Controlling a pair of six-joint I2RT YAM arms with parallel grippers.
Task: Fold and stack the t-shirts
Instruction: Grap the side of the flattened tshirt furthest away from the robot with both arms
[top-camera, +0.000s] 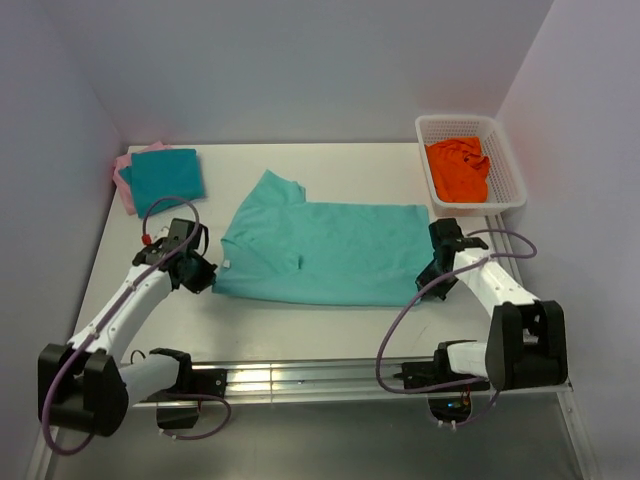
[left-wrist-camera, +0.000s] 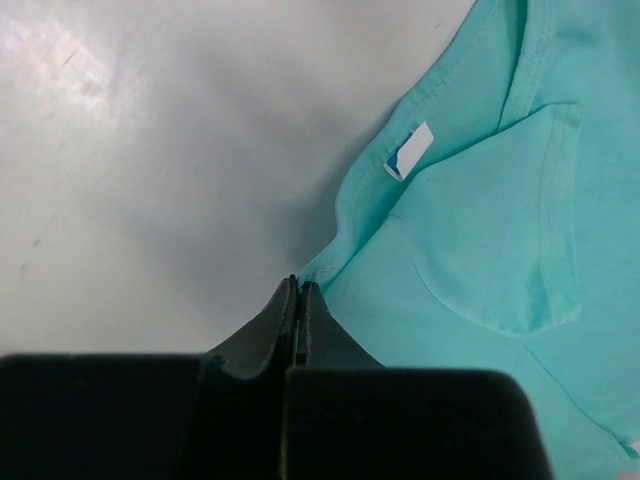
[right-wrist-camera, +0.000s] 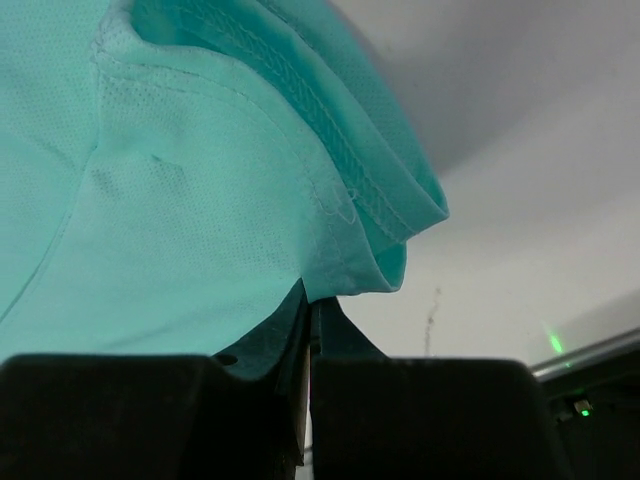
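Left fingers are pressed together with only a sliver of the mint-green t-shirt edge between the tips, at the collar end just below the white tag. Right fingers are closed the same way on the hem corner, which curls up over them. So the left gripper and right gripper each have a pinch at opposite ends of the near edge. The shirt lies flat across the middle of the table, one sleeve pointing to the back. The teal t-shirt sits folded on the pink t-shirt at the back-left corner. A white basket with an orange cloth is back right. I read this as a short tug toward the front to straighten the near edge.

My main worry is the left bite. It is very shallow, right on the seam, so it could pop out once the cloth takes load. I also can't tell how many layers either pinch has. If one has only the top layer, the shirt will peel open instead of straightening. Uneven pull between the arms would skew the edge, and dragging low would bunch the far side. The right arm is near the basket, so I'd watch the swing.
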